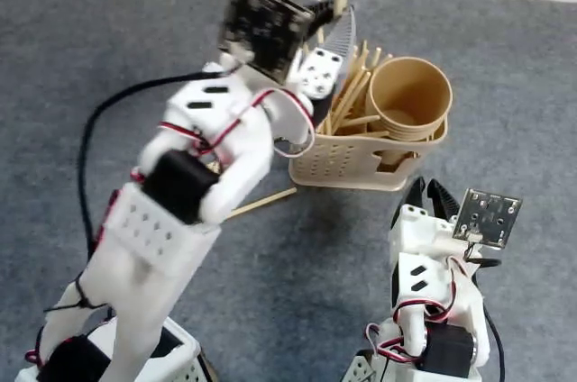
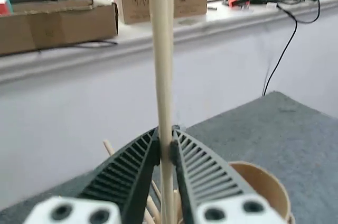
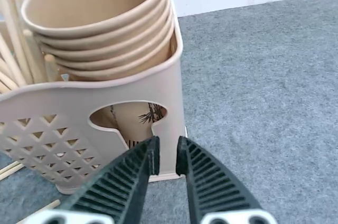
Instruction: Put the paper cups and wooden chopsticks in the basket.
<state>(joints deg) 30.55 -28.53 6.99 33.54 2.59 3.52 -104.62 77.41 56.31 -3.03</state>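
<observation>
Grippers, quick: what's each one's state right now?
Left gripper: closed on a wooden chopstick.
Right gripper: slightly open, empty, near the basket.

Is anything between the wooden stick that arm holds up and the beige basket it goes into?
Nothing visible does. The left gripper holds the long wooden chopstick upright above the perforated beige plastic basket, on the side away from the stacked tan paper cups.

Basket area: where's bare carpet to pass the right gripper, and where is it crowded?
Bare grey carpet lies right of the beige plastic basket and in front of it between the arms. Crowded: stacked tan paper cups fill its right side, wooden chopsticks its left, with the left gripper holding one upright chopstick above.
</observation>
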